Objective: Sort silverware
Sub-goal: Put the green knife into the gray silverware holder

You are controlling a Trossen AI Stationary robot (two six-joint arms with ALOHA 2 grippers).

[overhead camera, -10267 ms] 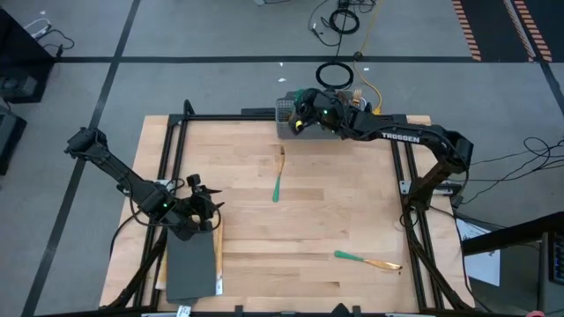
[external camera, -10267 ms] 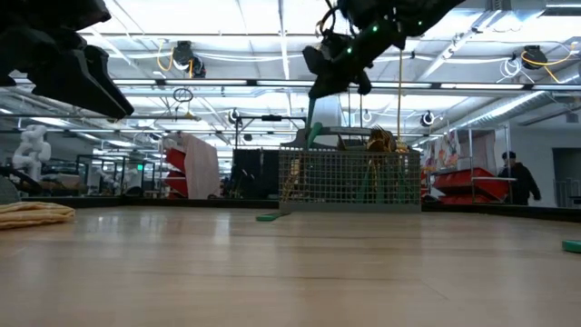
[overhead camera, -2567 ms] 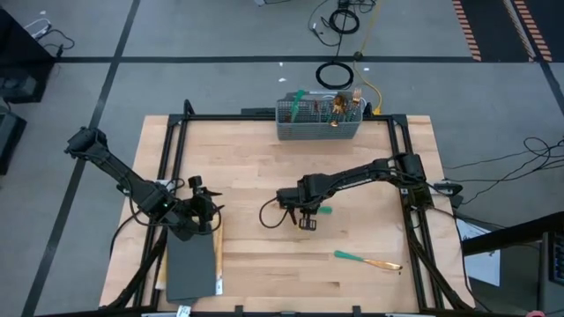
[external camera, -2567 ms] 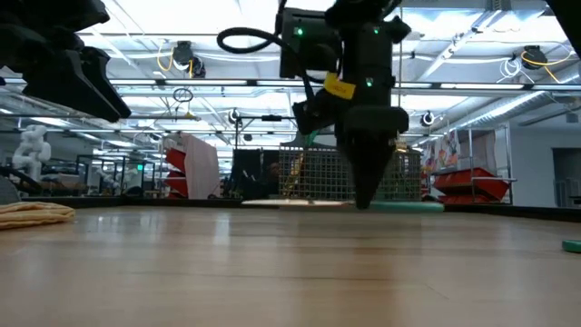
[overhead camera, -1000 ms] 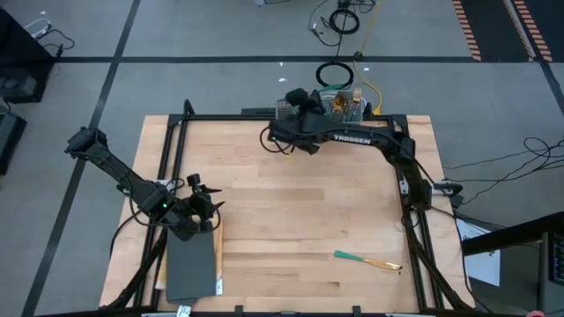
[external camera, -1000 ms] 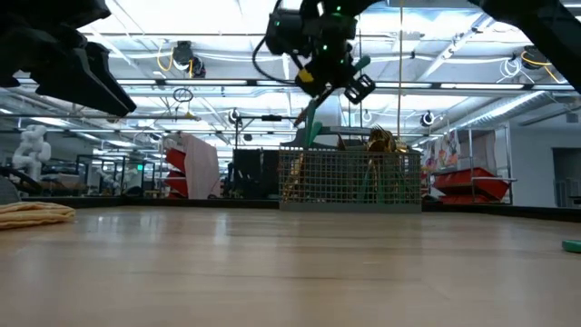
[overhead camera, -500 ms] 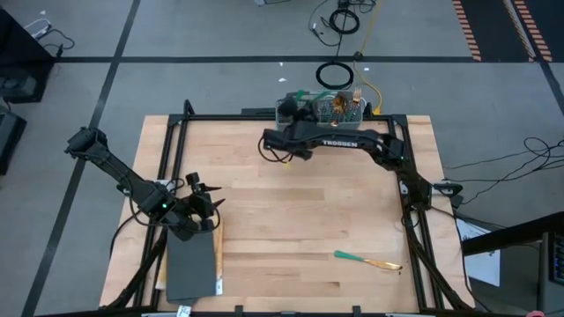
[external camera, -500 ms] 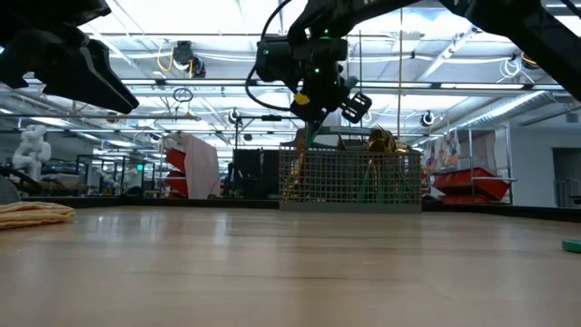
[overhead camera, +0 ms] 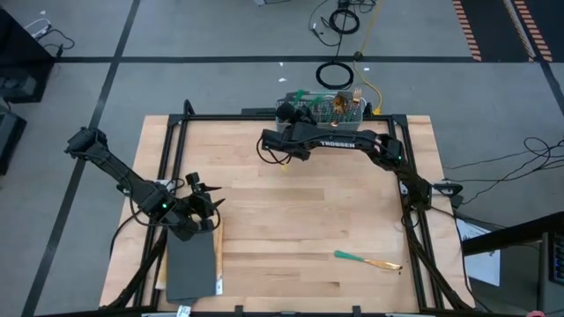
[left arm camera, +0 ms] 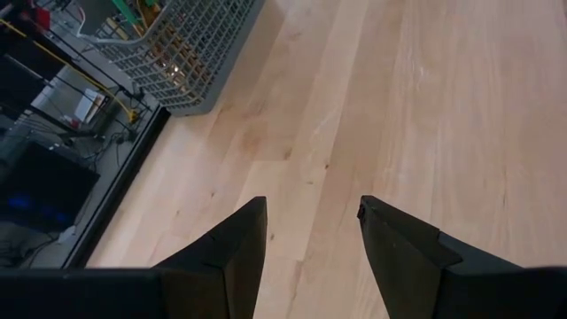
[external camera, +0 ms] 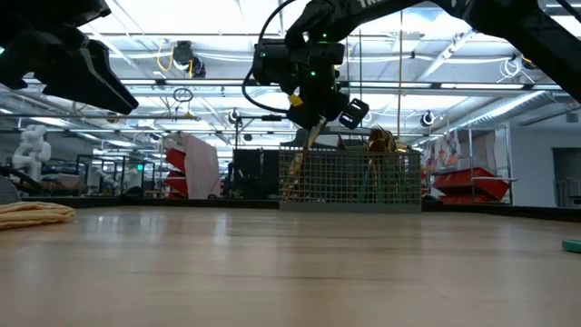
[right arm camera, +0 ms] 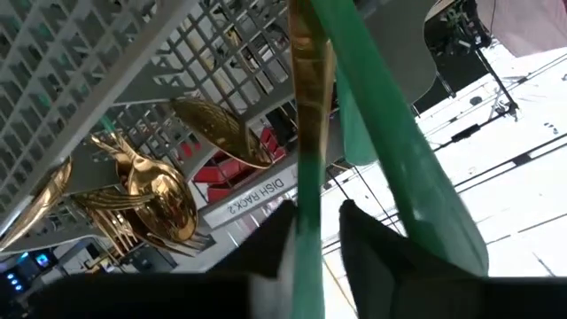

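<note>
One teal-handled utensil (right arm camera: 306,168) between the right claw's (overhead camera: 287,113) loosening fingers above the wire basket (overhead camera: 339,129); left claw (left arm camera: 310,232) open, far from it.

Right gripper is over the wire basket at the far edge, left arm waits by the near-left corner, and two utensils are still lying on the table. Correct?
Not quite: the high view shows only one utensil left on the table, near the right front. The right gripper is at the wire basket, and the left gripper waits near the near-left corner.

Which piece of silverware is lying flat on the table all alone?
The teal-handled, gold-headed piece near the table's front right. The other silverware stands in the wire basket at the back.
</note>
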